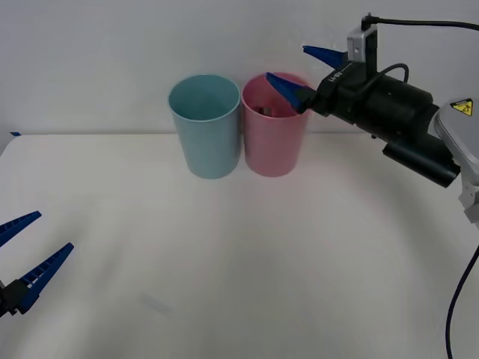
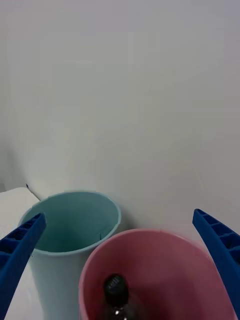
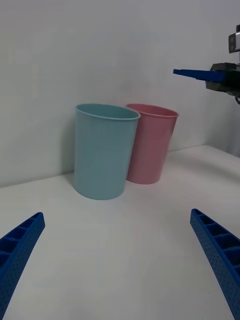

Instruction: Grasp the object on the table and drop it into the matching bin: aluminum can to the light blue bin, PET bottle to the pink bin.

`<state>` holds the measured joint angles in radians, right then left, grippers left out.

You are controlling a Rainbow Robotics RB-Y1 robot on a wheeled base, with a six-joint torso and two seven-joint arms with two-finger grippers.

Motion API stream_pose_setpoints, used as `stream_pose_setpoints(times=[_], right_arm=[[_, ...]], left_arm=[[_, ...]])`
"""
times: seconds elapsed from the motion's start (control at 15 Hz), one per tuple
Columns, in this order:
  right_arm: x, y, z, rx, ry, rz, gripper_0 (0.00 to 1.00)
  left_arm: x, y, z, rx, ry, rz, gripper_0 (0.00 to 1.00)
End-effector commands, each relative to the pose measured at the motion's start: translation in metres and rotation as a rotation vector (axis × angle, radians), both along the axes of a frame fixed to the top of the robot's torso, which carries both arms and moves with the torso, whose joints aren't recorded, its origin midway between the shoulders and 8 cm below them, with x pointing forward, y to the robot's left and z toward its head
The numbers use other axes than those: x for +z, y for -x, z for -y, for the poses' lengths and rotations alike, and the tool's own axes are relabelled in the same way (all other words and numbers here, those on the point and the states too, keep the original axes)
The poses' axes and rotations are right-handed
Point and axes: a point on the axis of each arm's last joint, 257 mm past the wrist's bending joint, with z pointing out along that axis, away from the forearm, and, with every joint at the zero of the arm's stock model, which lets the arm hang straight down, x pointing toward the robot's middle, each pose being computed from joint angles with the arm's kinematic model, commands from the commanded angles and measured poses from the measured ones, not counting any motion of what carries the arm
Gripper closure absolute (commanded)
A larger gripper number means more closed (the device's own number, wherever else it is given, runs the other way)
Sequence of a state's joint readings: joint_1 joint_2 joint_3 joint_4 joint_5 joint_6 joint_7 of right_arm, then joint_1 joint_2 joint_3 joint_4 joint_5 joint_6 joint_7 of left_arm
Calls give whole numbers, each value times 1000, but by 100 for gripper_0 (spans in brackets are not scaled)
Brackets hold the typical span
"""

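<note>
The PET bottle [image 2: 117,299], clear with a black cap and dark contents, stands inside the pink bin [image 1: 275,138]; its top [image 1: 265,110] shows just below the rim. The light blue bin [image 1: 205,127] stands right beside the pink one on the white table [image 1: 247,254]. My right gripper [image 1: 301,69] hovers open over the pink bin's rim, with nothing between its blue fingers [image 2: 220,250]. My left gripper [image 1: 30,247] waits open at the table's near left edge, far from both bins. In the left wrist view the light blue bin [image 3: 105,150] and the pink bin [image 3: 151,142] stand side by side.
A plain white wall rises right behind the bins. The right arm's black body [image 1: 397,112] and a black cable [image 1: 426,24] reach in from the upper right. The table spreads wide in front of the bins.
</note>
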<state>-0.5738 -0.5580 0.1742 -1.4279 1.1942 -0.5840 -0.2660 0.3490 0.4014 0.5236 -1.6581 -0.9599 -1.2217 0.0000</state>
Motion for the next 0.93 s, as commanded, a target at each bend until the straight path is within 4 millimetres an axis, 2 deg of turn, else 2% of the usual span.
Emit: stream_pose_setpoints(times=[0.07, 0.33, 0.67, 0.93], right_arm=[[-12, 35, 17, 7, -5, 1, 0], [-34, 83, 41, 14, 6, -12, 0], [-71, 140, 72, 22, 47, -59, 0], [-98, 177, 96, 32, 72, -92, 0]], left_arm=[[0, 0, 0, 0, 0, 0, 0], [0, 0, 0, 0, 0, 0, 0], [0, 0, 0, 0, 0, 0, 0], [0, 0, 0, 0, 0, 0, 0]])
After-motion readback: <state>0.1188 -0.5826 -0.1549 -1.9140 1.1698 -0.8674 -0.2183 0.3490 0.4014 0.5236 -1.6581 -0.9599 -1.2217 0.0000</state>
